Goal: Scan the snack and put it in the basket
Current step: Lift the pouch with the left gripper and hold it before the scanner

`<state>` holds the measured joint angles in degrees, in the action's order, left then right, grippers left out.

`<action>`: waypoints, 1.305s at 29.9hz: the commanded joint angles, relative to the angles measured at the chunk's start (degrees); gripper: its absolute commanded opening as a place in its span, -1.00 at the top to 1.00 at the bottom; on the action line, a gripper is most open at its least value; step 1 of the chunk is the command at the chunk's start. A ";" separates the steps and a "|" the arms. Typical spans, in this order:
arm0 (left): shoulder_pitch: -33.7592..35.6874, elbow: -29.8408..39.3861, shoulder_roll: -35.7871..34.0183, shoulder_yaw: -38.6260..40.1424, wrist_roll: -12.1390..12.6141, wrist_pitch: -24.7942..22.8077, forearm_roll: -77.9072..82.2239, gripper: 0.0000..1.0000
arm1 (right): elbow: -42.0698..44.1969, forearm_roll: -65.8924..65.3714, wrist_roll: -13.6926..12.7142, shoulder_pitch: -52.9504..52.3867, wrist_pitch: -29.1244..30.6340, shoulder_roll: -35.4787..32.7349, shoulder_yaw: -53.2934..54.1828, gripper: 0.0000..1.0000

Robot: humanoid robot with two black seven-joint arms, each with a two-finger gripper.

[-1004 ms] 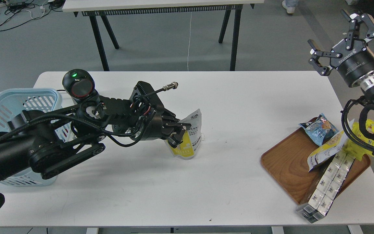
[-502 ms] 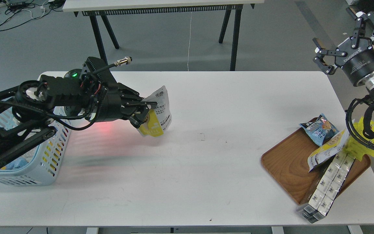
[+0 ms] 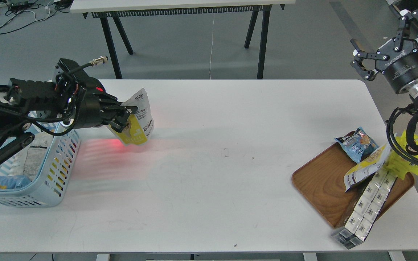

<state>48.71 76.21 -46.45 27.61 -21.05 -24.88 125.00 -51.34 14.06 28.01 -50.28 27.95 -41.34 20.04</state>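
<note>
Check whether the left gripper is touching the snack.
Touching. The head view shows the left gripper closed on the snack, lifted off the table.

Basket: on the worktop's left edge, toward the front corner.
Snack: right of the basket, above the worktop's rear-left part.
Tray: by the right edge, toward the front.
Packs: on the tray.
Box: overhanging the tray's front-right side.
</note>
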 commanded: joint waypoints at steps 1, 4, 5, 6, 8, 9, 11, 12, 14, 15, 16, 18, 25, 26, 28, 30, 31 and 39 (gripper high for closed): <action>0.07 -0.19 0.04 0.08 -0.13 0.00 0.00 1.00 | 0.01 0.00 -0.01 0.09 0.00 0.03 0.00 -0.99; 0.07 -0.19 -0.04 -0.01 -0.13 0.00 0.00 1.00 | -0.07 0.00 -0.01 0.09 0.00 0.03 0.08 -0.99; 0.07 -0.19 -0.04 -0.01 -0.13 0.00 0.00 1.00 | -0.07 0.00 -0.01 0.09 0.00 0.03 0.08 -0.98; 0.07 -0.19 -0.04 -0.01 -0.13 0.00 0.00 1.00 | -0.07 0.00 -0.01 0.09 0.00 0.03 0.08 -0.99; 0.07 -0.19 -0.13 -0.01 -0.13 0.00 0.00 1.00 | 0.01 0.00 -0.01 0.09 0.00 0.03 0.08 -0.99; 0.07 -0.19 -0.22 -0.01 -0.13 0.00 0.00 1.00 | 0.01 0.00 -0.01 0.09 0.00 0.03 0.08 -0.99; 0.07 -0.19 -0.31 -0.01 -0.13 0.00 0.00 1.00 | 0.01 0.00 -0.01 0.09 0.00 0.03 0.08 -0.99; 0.16 -0.19 -0.31 0.07 -0.13 0.00 0.00 1.00 | 0.01 0.00 -0.01 0.09 0.00 0.03 0.08 -0.99; 0.16 -0.19 -0.40 0.25 -0.13 0.00 0.00 1.00 | 0.01 0.00 -0.01 0.18 0.00 0.03 0.08 -0.99; 0.16 -0.19 -0.31 0.43 -0.13 0.00 0.00 0.99 | 0.01 0.00 -0.01 0.18 0.00 0.03 0.08 -0.98; 0.16 -0.19 -0.39 0.43 -0.22 0.00 0.00 0.99 | 0.01 0.00 -0.01 0.18 0.00 0.03 0.08 -0.99; 0.16 -0.19 -0.40 0.51 -0.57 0.00 0.00 0.99 | 0.01 0.00 -0.01 0.18 0.00 0.03 0.08 -0.99; 0.69 -0.19 -0.75 0.60 -0.83 0.00 0.00 0.99 | 0.01 0.00 -0.01 0.18 0.00 -0.06 0.26 -0.99; 0.77 -0.19 -0.75 0.60 -0.83 0.00 0.00 0.99 | 0.01 0.00 -0.01 0.18 0.00 -0.06 0.43 -0.99; 0.86 -0.19 -0.83 0.60 -0.83 0.00 0.00 0.99 | 0.01 0.00 -0.01 0.18 0.00 -0.23 0.52 -0.99; 0.95 -0.19 -0.84 0.60 -0.83 -0.08 0.00 0.99 | 0.01 0.00 -0.01 0.18 0.00 -0.50 0.61 -0.99; 0.95 -0.19 -0.84 0.60 -0.83 -0.08 0.00 0.99 | 0.01 0.00 -0.01 0.18 0.00 -0.50 0.70 -0.99; 1.04 -0.19 -1.19 1.74 -1.36 -0.17 0.00 0.99 | 0.01 0.00 -0.01 0.45 0.05 -0.76 0.79 -0.99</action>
<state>49.73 76.02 -47.61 28.82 -22.31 -24.97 125.00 -51.33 14.06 27.98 -49.86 27.99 -42.00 20.74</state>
